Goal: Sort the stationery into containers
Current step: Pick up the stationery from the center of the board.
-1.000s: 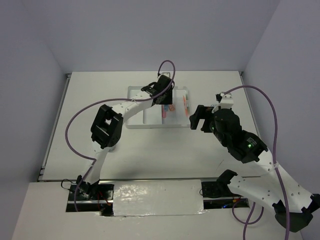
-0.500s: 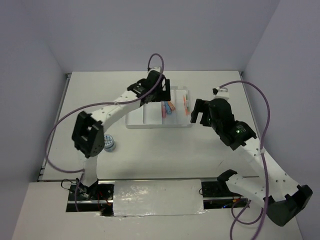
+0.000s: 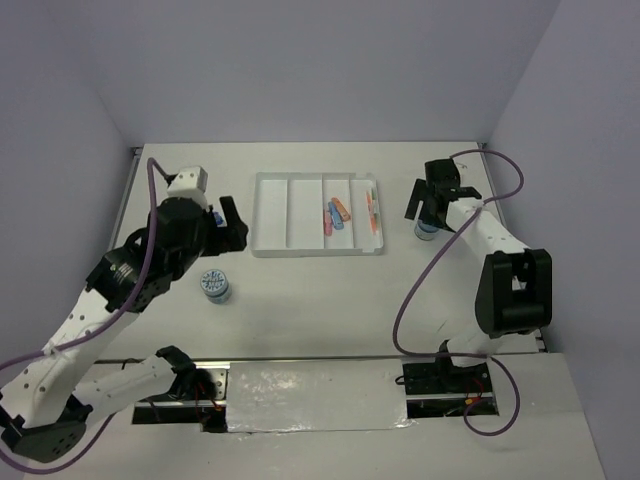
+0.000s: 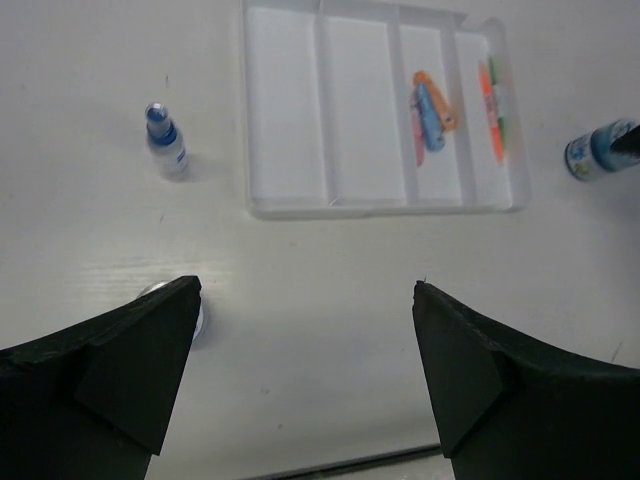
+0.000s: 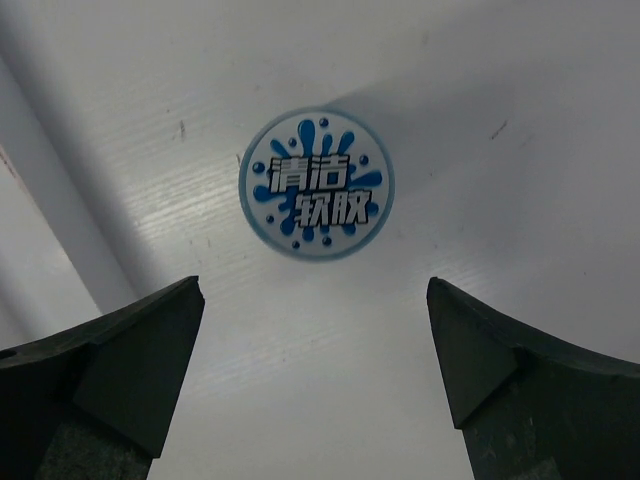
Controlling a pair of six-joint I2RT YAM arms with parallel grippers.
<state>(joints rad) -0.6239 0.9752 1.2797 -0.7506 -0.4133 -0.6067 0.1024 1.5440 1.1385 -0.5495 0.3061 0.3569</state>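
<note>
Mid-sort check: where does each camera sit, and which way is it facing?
Top view: fixed above and behind the arms, looking down at the table, the tray and both arms.
Left wrist: on the left arm, looking down past the open left hand at the tray, a small bottle and a round disc.
Right wrist: low, straight down on that disc, framed by the open right hand.
Shared: all three show that disc, right of the tray.

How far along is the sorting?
Done: sticks in the third slot from the left of the tray, pens in the fourth. In hand: nothing; right fingers open above a disc. Left: that disc, the second disc, the bottle, all on the table.
</note>
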